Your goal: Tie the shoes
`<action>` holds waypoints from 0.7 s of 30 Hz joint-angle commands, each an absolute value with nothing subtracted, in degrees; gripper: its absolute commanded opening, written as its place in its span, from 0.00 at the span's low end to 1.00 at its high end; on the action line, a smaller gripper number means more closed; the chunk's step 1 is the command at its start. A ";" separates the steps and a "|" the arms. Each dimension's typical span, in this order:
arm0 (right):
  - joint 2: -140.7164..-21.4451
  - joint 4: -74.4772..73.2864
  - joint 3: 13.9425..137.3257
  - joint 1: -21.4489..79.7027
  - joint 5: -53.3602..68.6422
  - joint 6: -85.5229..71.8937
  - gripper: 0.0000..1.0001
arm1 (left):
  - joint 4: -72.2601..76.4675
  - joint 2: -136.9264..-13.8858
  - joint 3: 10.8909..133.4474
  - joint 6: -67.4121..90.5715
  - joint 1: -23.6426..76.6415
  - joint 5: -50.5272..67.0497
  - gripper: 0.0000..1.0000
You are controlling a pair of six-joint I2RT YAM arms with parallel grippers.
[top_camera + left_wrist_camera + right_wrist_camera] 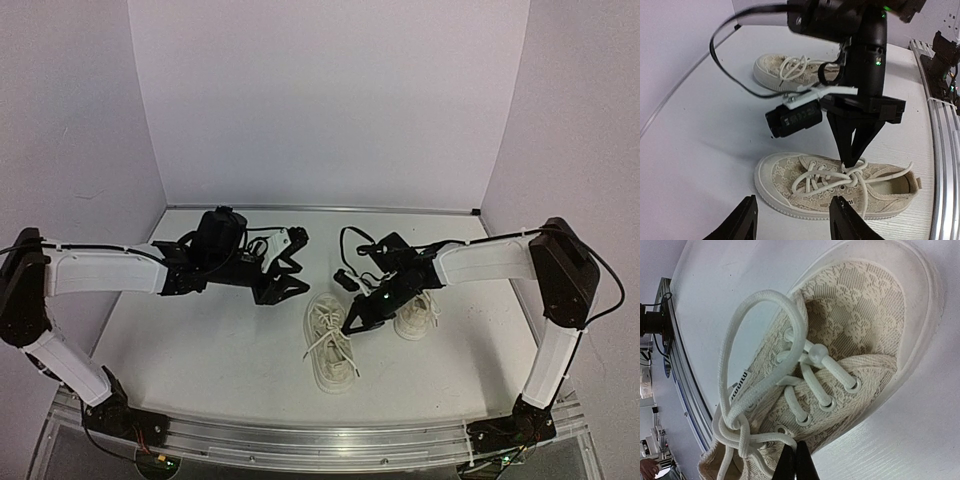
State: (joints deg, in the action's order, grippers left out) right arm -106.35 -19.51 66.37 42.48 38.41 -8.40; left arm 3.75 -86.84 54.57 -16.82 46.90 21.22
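**A:** Start at the right gripper. What has it got?

**B:** Its two fingers are pressed together into a point, tip down on the knot of the nearer sneaker. A lace strand runs right up to the tips. Whether it is pinched between them I can't tell.

**A:** And the left gripper?

**B:** Spread wide, holding nothing, hanging off to that sneaker's left and clear of it.

**A:** How does the sneaker lie?

**B:** Flat on the table, toe toward the back wall and heel toward the arms' bases, so its long side faces the left gripper. A big loop rises from the knot, leaning toward the toe. The other sneaker sits close by on the right.

**A:** So which arm is nearer?

**B:** The right, by far, since it is at the knot. I'd judge the left has to come in sideways, across the sneaker's length, to reach that loop.
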 commanded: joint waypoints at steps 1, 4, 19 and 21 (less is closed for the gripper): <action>-102.99 -18.54 68.96 43.00 39.17 -8.45 0.00 | 4.38 -92.12 58.22 -12.31 45.52 25.94 0.51; -102.50 -18.54 69.19 42.98 39.21 -8.37 0.00 | 3.21 -94.68 60.43 -13.73 45.53 26.16 0.52; -104.05 -18.54 71.73 43.02 41.26 -8.17 0.00 | 4.26 -96.88 59.18 -33.17 46.06 26.61 0.55; -104.28 -18.54 72.06 43.07 41.50 -8.24 0.00 | 5.01 -96.33 58.27 -36.31 46.55 25.31 0.55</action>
State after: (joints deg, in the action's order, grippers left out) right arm -104.73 -19.35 69.48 42.54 40.12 -8.43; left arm 2.12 -97.60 59.38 -27.74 45.81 26.89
